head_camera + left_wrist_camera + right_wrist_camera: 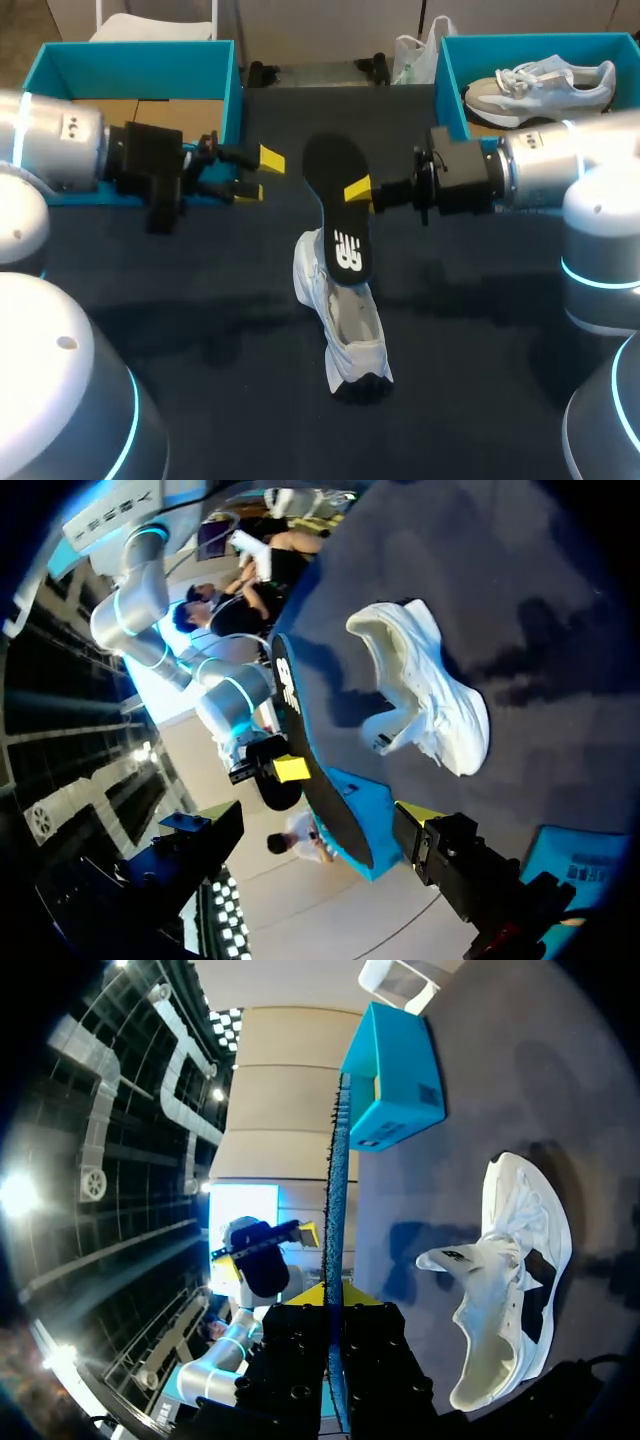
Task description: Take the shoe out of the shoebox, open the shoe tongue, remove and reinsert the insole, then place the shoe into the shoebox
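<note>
Head view, left arm: enters from 9 o'clock and lies level over the table (200, 330). The left gripper (260, 175) has its fingers apart and holds nothing, just short of the insole.
Head view, right arm: enters from 3 o'clock, also level. The right gripper (356, 192) is clamped on the black insole (338, 215), held above the table.
Head view, shoe: the white shoe (345, 325) rests on the table at 6 o'clock of the insole.
Head view, boxes: left shoebox (140, 62) at 10 o'clock. Right shoebox (450, 80) at 2 o'clock, with a grey shoe (540, 85) inside.
Left wrist view: own fingers are spread with nothing between them. The insole is ahead, pinched by the other arm.
Right wrist view: the insole stands edge-on, gripped between its own fingers. The white shoe lies beside them.
</note>
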Controlling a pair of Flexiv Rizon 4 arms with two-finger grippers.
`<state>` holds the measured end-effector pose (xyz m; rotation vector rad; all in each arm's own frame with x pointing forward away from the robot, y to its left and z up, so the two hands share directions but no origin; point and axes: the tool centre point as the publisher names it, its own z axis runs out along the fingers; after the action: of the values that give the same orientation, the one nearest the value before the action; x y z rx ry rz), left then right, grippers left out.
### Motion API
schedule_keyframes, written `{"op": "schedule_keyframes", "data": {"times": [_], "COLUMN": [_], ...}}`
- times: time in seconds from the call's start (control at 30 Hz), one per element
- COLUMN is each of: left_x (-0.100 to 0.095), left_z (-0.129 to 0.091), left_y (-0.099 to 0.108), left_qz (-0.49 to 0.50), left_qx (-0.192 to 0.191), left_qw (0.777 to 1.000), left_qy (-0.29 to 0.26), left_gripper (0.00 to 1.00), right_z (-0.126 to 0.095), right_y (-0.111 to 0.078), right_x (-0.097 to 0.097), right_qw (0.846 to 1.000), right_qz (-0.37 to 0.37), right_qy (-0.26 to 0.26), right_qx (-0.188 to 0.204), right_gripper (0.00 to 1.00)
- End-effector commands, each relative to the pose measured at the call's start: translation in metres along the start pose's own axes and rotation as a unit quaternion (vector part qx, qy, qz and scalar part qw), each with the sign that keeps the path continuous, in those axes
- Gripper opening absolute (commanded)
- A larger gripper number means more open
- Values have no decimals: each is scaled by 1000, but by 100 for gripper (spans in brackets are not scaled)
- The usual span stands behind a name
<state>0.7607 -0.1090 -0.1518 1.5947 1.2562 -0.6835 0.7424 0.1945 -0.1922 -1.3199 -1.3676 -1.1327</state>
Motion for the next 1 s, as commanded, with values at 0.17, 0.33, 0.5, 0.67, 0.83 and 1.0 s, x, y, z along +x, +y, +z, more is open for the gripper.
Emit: {"op": "schedule_keyframes", "data": {"times": [0.17, 0.33, 0.5, 0.67, 0.83, 1.0], "left_x": [-4, -28, -50, -50, -50, -48], "left_z": [-8, -3, 18, 26, 26, 27], "left_y": [-4, 29, 51, 55, 55, 59], "left_qz": [-2, -67, -116, -116, -116, -132], "left_qx": [-1, 32, 105, 40, 40, 52], "left_qw": [1000, 996, 951, 914, 914, 909], "left_qy": [18, 58, 265, 386, 386, 391], "left_gripper": [100, 100, 100, 100, 100, 100], "right_z": [11, 13, 16, 18, 17, 16], "right_y": [-2, -2, -3, -3, -4, -4], "right_x": [-14, -16, -20, -22, -22, -24], "right_qw": [1000, 1000, 1000, 1000, 1000, 1000], "right_qz": [7, 8, 6, 5, 2, 6], "right_qy": [6, 4, 3, 1, 2, 2], "right_qx": [1, -2, -4, -6, -12, -13], "right_gripper": [0, 0, 0, 0, 0, 0]}}
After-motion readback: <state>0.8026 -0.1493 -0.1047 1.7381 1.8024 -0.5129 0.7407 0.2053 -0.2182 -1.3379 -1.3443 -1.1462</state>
